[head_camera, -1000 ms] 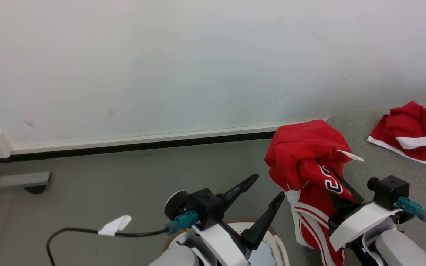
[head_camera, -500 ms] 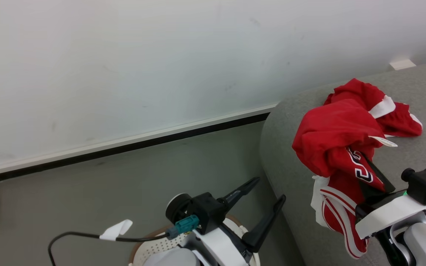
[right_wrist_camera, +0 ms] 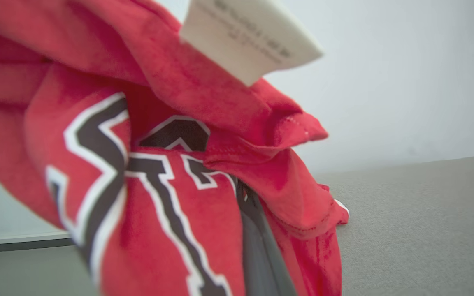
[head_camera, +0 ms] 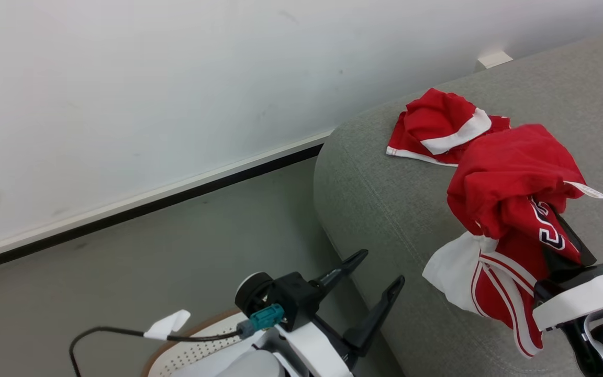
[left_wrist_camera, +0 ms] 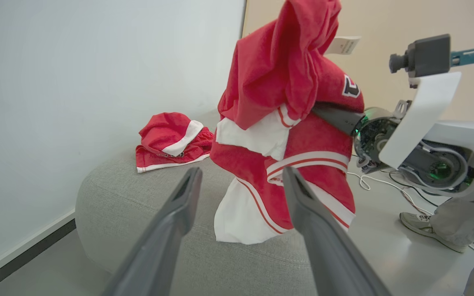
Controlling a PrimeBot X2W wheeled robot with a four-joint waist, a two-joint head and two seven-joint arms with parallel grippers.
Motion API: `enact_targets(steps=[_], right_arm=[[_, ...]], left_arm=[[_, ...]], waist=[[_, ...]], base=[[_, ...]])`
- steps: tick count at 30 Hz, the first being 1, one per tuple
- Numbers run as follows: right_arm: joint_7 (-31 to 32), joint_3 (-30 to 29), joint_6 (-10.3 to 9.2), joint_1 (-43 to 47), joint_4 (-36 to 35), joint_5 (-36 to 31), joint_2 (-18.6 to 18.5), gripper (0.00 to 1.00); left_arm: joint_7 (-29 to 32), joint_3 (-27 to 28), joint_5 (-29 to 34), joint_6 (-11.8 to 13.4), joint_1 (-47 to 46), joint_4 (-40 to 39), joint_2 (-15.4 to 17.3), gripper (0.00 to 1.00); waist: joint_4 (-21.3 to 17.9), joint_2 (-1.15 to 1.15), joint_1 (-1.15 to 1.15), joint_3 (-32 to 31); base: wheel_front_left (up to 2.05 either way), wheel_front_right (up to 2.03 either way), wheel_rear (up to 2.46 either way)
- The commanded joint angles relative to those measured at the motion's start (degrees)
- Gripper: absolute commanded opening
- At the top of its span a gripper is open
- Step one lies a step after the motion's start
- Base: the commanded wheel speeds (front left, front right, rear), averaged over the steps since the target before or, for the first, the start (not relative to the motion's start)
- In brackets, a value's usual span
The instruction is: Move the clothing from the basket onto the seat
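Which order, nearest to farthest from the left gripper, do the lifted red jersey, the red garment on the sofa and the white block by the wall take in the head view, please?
From the open left gripper:
1. Red jersey, held up to its right, over the sofa.
2. Red garment, lying farther back on the sofa.
3. White block, at the wall behind the sofa.

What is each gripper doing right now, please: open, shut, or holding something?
Left gripper: open, holding nothing.
Right gripper: shut on the red jersey, which drapes over its fingers.
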Motion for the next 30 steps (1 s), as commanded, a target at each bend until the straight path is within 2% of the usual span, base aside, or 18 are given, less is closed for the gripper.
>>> enact_targets(steps=[1,11,18,24,30], right_arm=[[-0.01,-0.5,-0.13,0.72,-0.44,-0.23,-0.35,0.0],[-0.01,-0.67,-0.13,-0.5,-1.09,-1.03,-0.79,0.0],[-0.01,-0.93,-0.13,-4.79,-1.29,-2.35,-2.82,0.0],[0.69,-0.41,-0.13,-11.42,0.82,-2.99,-6.54,0.0],[1.34,0.37,-0.13,-18.91,4.17,-3.21,-11.8,0.0]], left_arm=[[-0.58,-0.05,0.22,-0.13,-0.49,0.17,0.01,1.0],[-1.2,-0.25,0.77,-0.09,-1.12,0.81,0.04,1.0],[-1.01,-0.57,1.53,0.0,-2.26,0.85,0.31,1.0],[-0.47,-0.67,2.1,-0.2,-4.0,0.55,0.79,1.0],[0.36,-0.77,2.67,-0.51,-5.81,0.15,1.19,1.0]], waist=[[-0.63,0.0,0.0,0.11],[-1.68,0.0,0.0,0.72],[-0.79,0.0,0.0,2.92],[1.16,0.0,0.0,6.44],[3.89,0.0,0.0,10.65]], base=[[0.0,0.0,0.0],[0.0,0.0,0.0],[0.0,0.0,0.0],[0.0,0.0,0.0],[0.0,0.0,0.0]])
